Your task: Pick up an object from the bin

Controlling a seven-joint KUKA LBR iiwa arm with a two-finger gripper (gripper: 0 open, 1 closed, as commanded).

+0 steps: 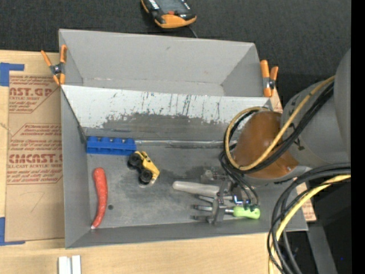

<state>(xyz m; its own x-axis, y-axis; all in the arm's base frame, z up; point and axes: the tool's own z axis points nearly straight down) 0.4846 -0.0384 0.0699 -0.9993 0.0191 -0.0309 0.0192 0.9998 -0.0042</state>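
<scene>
My gripper (201,211) is low in the bin's front right part, its two dark fingers pointing left and standing open with nothing between them. Just behind the fingers lies a pale grey-beige stick (191,186), flat on the floor and close to the gripper. A small bright green piece (247,213) lies right beside the gripper body on its right side. A yellow toy car with black wheels (144,167) sits further left, well apart from the fingers.
A blue toy brick (110,145) lies against the back wall at the left. A red-orange chilli-shaped thing (100,197) lies along the left wall. The arm with its orange cover and cables hangs over the bin's right side.
</scene>
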